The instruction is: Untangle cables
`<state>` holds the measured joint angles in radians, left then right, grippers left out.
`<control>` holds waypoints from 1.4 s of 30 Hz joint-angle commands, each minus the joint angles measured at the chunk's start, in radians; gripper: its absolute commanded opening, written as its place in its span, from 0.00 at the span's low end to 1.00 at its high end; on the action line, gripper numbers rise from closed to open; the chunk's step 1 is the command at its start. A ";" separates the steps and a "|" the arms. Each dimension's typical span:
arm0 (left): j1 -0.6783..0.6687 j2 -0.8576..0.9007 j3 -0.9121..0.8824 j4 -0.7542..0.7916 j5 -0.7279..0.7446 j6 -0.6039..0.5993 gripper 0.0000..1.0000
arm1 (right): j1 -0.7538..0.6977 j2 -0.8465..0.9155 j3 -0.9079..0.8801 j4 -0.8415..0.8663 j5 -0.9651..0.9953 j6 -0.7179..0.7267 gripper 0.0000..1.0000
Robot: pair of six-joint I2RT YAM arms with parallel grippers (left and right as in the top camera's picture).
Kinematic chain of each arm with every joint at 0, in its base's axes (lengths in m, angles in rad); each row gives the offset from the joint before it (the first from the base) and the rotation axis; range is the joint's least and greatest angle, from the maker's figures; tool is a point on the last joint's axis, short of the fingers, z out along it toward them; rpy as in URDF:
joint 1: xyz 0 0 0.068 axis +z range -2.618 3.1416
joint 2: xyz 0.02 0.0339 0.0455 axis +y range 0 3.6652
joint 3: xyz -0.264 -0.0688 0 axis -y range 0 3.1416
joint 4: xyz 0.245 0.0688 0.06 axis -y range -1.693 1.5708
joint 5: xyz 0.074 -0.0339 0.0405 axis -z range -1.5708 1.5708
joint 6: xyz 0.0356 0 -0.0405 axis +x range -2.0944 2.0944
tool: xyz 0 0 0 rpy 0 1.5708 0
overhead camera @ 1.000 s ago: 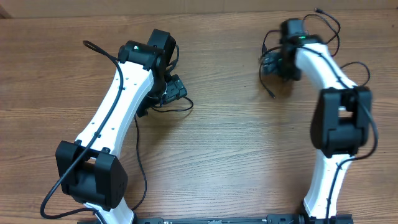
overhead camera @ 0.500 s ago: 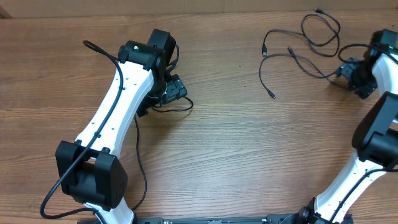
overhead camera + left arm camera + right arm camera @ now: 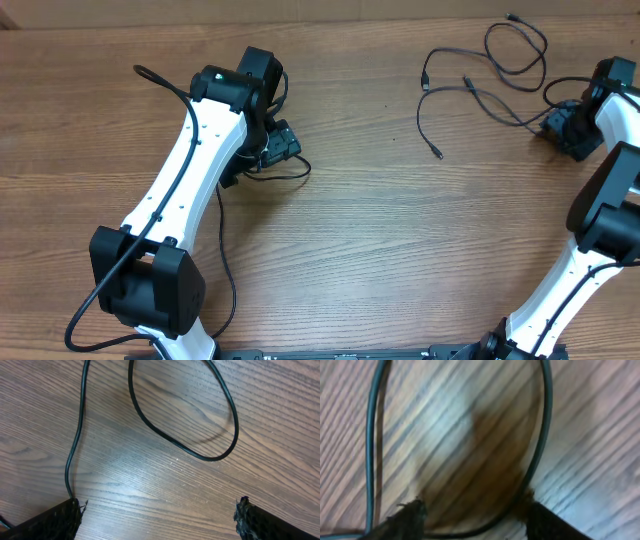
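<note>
So the cables (image 3: pixel 490 97) are in two spots. Most of the thin black cord is up at the far right of the table (image 3: pixel 380 250), spread out in loose curves with one open loop near the back edge and a few little plug ends lying free. One more thin cord (image 3: pixel 303 171) curls out from under the left arm on the other side, well apart from the rest.

This stuff looks super light and floppy, with basically no stiffness. My guess is it drags and flops wherever you pull it, and a loop will just slide through the fingers if you pinch mid-strand. I'd grab close to a plug, since that's the only chunky bit and gives the jaws something to catch on. I don't think it's fragile, but yanking could tighten a crossing.

The right gripper (image 3: pixel 562 127) sits right at the right-hand end of that spread. Its wrist view is blurry, but the jaws are partly apart with a bend of cord (image 3: pixel 543 435) curving around them, not pinched.

The left gripper (image 3: pixel 160 515) hangs well above the wood, jaws spread wide and holding nothing. A loop (image 3: pixel 212 459) lies ahead of it and one strand runs up to its left fingertip (image 3: pixel 65 517).
</note>
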<state>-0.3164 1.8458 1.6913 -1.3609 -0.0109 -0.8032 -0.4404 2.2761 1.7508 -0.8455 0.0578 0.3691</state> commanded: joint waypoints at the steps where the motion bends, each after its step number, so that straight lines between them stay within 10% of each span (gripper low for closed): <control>1: -0.005 -0.035 0.012 0.004 0.005 0.021 1.00 | 0.002 0.040 -0.011 0.016 -0.007 0.017 0.52; 7: -0.005 -0.035 0.012 0.004 0.005 0.021 0.99 | 0.002 0.040 -0.011 0.070 -0.068 0.017 0.29; 13: -0.005 -0.035 0.012 0.005 0.005 0.018 1.00 | 0.002 0.040 -0.011 0.108 -0.104 0.016 0.29; 18: -0.005 -0.035 0.012 0.004 0.005 0.018 1.00 | -0.004 0.040 -0.009 0.101 -0.104 0.017 0.46; 21: -0.005 -0.035 0.012 0.004 0.005 0.018 0.99 | -0.019 0.037 0.001 0.078 -0.104 0.017 0.77; 42: -0.002 -0.035 0.012 0.006 0.000 0.018 1.00 | -0.003 -0.376 0.059 -0.231 -0.367 0.024 0.92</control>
<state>-0.3164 1.8458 1.6913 -1.3571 -0.0109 -0.8036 -0.4717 2.0006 1.7878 -1.0435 -0.2264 0.3916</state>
